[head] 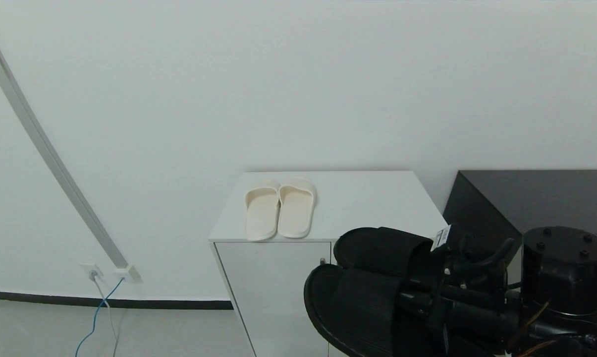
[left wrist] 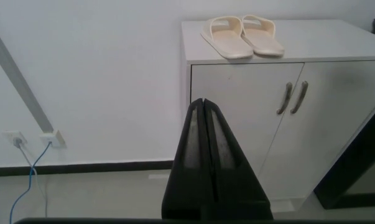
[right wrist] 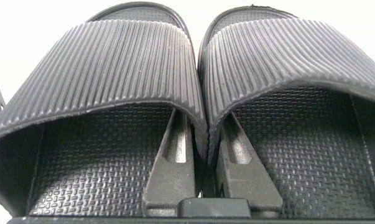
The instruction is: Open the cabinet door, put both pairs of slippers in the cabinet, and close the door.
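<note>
One: Two doors on the white cabinet, are they both sitting closed?

Two: Yes, both are sitting closed. A dark table is standing just beside the cabinet, on the robot's right.

One: And where are the slippers lying?

Two: The black slippers are hanging in the air in front of the cabinet, toward its right side. The cream slippers are lying on the cabinet top, near its left front corner. They are touching each other, with the heels at the front edge.

One: What is the right gripper doing?

Two: It is pinching the black pair. One finger is going inside each slipper, under the strap, and the two inner walls are being squeezed between them.

One: And the left gripper?

Two: It is hanging lower, in front of the left door. Its fingers are pressing together and are carrying nothing.

One: Which step is in hand, then?

Two: I am judging that it is the opening of the door, because nothing is inside yet. For the next move the free left gripper is needing to spread its fingers, come around one of the handles at the middle seam, close on it and pull along the door's arc. The right arm should be keeping the black pair out of that swing.
</note>
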Robot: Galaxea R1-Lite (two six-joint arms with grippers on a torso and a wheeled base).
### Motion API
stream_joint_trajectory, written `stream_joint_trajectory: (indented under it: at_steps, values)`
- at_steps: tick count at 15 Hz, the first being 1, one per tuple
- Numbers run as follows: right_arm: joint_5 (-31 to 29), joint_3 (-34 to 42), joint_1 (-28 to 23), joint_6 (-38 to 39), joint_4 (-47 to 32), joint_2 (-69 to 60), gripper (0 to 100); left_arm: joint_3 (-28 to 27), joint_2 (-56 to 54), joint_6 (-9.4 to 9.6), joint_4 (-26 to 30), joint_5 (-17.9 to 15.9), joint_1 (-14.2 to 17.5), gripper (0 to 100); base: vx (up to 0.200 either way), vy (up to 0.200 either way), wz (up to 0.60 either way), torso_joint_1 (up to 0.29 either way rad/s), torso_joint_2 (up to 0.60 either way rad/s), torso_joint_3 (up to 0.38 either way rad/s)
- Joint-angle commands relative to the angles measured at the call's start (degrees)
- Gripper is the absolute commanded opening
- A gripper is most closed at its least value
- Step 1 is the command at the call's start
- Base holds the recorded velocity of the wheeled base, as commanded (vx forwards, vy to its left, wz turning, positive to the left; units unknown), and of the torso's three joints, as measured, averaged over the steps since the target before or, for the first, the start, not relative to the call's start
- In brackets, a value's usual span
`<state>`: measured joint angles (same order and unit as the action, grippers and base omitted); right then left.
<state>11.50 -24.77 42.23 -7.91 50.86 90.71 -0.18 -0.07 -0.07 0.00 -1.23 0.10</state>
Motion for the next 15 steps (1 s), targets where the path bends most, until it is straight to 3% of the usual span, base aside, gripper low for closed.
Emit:
stream_joint_trajectory:
  at_steps: [1, 11, 12, 15]
  values:
    - [0.02, 0.25, -0.48, 0.00, 0.03, -0.18, 0, 0.01, 0.07, -0.01, 0.00, 0.00, -0.01, 0, 0.000, 0.000, 0.00, 0.000, 0.00, 0.000]
    - [0.11, 1.66, -0.39, -0.26, 0.03, 0.26, 0, 0.01, 0.07, -0.19, 0.09, 0.00, -0.01, 0, 0.000, 0.000, 0.00, 0.000, 0.00, 0.000]
    - [0.11, 1.66, -0.39, -0.26, 0.03, 0.26, 0, 0.01, 0.16, -0.19, 0.00, 0.00, -0.01, 100, 0.000, 0.000, 0.00, 0.000, 0.00, 0.000]
    - [0.11, 2.01, -0.30, -0.35, 0.03, 0.34, 0, 0.01, 0.07, -0.19, 0.00, 0.09, -0.01, 100, 0.000, 0.000, 0.00, -0.073, 0.17, 0.088]
